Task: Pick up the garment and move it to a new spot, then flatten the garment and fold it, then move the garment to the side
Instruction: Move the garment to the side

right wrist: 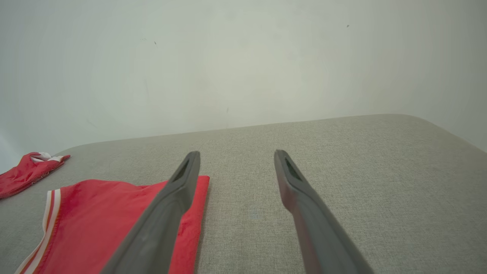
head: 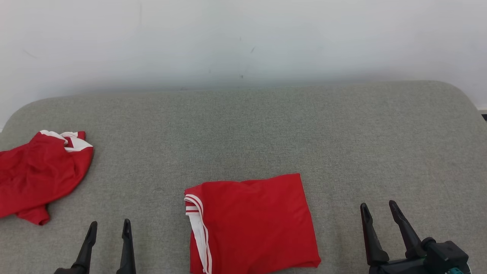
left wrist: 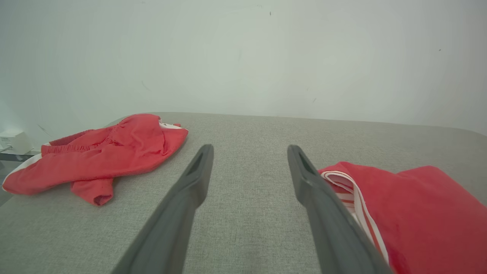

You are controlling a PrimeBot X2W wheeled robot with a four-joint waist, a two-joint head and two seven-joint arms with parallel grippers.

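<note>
If pinched by top layer only, likely to spill folded garment (head: 255, 220) open during sideways move, with left tool (head: 109, 222) and right tool (head: 378, 204) both spread, empty, either side.

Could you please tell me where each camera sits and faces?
Head view: on the head, facing forward and down at the folded garment; left gripper and right gripper, both open, at the bottom.
Left wrist view: on the left wrist, facing the wall along its own fingers.
Right wrist view: on the right wrist, likewise.
Shared: all show both the folded garment and a crumpled garment.
</note>
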